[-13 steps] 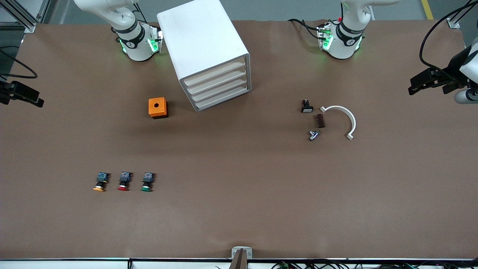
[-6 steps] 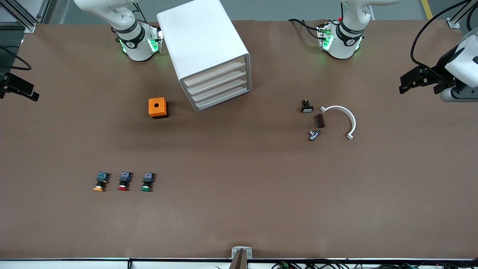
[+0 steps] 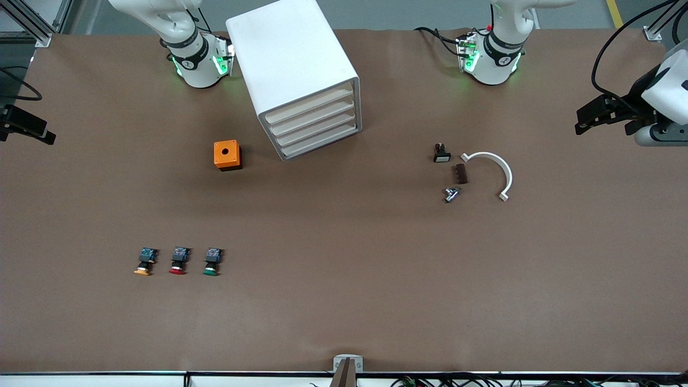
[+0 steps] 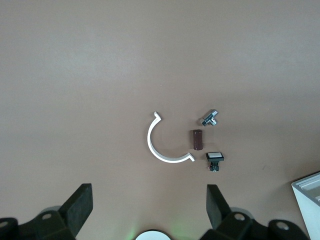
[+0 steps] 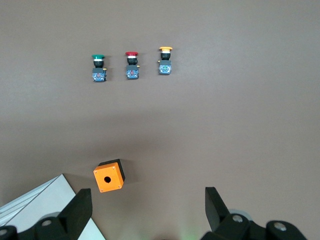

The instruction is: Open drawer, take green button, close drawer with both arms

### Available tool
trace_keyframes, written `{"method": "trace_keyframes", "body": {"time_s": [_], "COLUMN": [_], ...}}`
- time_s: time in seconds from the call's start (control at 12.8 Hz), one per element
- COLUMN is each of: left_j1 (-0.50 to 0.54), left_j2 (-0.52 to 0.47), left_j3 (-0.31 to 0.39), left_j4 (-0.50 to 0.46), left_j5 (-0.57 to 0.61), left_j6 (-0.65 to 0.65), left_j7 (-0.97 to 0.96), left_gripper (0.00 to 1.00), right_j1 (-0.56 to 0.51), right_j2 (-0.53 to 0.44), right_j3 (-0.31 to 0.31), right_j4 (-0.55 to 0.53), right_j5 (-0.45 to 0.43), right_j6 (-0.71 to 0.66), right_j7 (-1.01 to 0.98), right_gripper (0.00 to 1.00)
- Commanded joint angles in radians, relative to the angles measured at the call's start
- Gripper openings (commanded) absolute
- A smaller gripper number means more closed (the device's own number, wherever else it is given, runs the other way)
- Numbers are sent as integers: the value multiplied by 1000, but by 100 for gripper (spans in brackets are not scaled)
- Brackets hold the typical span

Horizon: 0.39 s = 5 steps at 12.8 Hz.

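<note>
The white cabinet point(image 3: 293, 70) stands between the arm bases; its corner also shows in the right wrist view point(image 5: 40, 212). Its lowest drawer point(image 3: 321, 142) is shut, like the three above. The green-capped button point(image 3: 212, 262) lies on the table nearer the front camera, toward the right arm's end; it also shows in the right wrist view point(image 5: 98, 68). My left gripper point(image 3: 583, 119) is open and empty over bare table at the left arm's end, as the left wrist view point(image 4: 148, 200) shows. My right gripper point(image 5: 148, 202) is open and empty over the right arm's end point(image 3: 32, 129).
A red-capped button point(image 3: 178, 261) and a yellow-capped one point(image 3: 143, 262) lie beside the green one. An orange box point(image 3: 227, 155) with a hole sits by the cabinet. A white curved piece point(image 3: 497, 167), a small black switch point(image 3: 442, 153), a brown block point(image 3: 460, 173) and a metal part point(image 3: 451, 194) lie toward the left arm's end.
The left gripper has shifted slightly inward over the table as its wrist turned. The right gripper has drawn back toward the table's end. Nothing on the table moved.
</note>
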Motion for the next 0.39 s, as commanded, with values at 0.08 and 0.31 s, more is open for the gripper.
{"method": "trace_keyframes", "body": {"time_s": [0.08, 0.31], "left_j1": [2, 0], "left_j2": [-16, -16], "left_j3": [-3, -4], "left_j4": [-3, -3], "left_j5": [19, 19], "left_j6": [7, 3], "left_j7": [11, 1], "left_gripper": [100, 100], "right_j1": [-27, -23], "right_j2": [-118, -132], "right_j3": [32, 26], "right_j4": [-143, -156], "right_j5": [12, 12], "right_j6": [64, 83], "right_j7": [-3, -11], "right_gripper": [100, 100]}}
